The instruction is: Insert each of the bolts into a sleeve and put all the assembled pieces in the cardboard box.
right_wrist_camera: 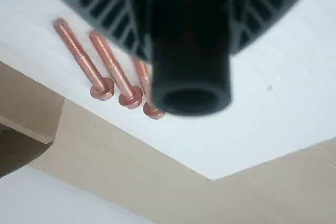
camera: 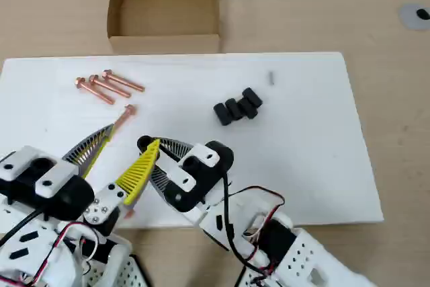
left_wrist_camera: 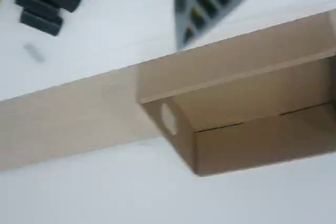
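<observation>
White arms [camera: 306, 257]; black motors [camera: 67, 196]; cables [camera: 226, 214]

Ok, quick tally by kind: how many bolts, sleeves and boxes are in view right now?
Copper bolts: 5 (3 lying together, 2 apart, nearer the arms)
Black sleeves: 5 (4 clustered on the table, 1 in the right gripper)
Cardboard box: 1
Total: 11

no readable text anywhere, it seems.
</observation>
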### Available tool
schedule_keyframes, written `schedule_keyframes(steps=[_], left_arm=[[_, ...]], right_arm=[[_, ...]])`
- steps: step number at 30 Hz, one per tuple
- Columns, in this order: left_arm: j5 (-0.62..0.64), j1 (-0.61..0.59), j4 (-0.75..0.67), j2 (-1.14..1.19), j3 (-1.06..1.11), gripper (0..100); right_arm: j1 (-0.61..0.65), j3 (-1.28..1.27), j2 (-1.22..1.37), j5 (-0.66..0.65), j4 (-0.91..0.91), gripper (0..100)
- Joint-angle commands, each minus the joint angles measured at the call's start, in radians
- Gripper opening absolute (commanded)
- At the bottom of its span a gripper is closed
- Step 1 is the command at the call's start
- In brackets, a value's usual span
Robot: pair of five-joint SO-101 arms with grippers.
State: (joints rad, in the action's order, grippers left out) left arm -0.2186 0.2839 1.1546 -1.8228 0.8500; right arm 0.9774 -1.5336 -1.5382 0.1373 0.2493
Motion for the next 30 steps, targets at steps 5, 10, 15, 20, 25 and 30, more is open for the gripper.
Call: schedule_keyframes(steps=[5, 10, 15, 20, 25, 30], left_arm=[[-0.002, -0.041, -0.011, -0.001, -0.012, 25], [0.002, -0.172, -0.031, 0.005, -0.012, 19], [0.166, -0.273, 0.081, 0.166, -0.037, 16], [0.298, -0.482, 0.173, 0.544, -0.203, 17], [0.333, -0.560, 0.417, 0.947, -0.466, 17], [0.414, -0.614, 0.598, 1.265, -0.660, 17]], right_arm=[[-0.018, 0.042, 0.001, -0.003, -0.028, 0.9], [-0.018, 0.042, 0.001, -0.003, -0.028, 0.9], [-0.022, 0.084, 0.001, -0.002, -0.021, 0.9], [-0.096, 0.133, 0.008, -0.002, -0.020, 0.9], [-0.213, 0.170, 0.008, -0.002, -0.018, 0.9], [-0.266, 0.165, 0.010, -0.002, 0.021, 0.9]])
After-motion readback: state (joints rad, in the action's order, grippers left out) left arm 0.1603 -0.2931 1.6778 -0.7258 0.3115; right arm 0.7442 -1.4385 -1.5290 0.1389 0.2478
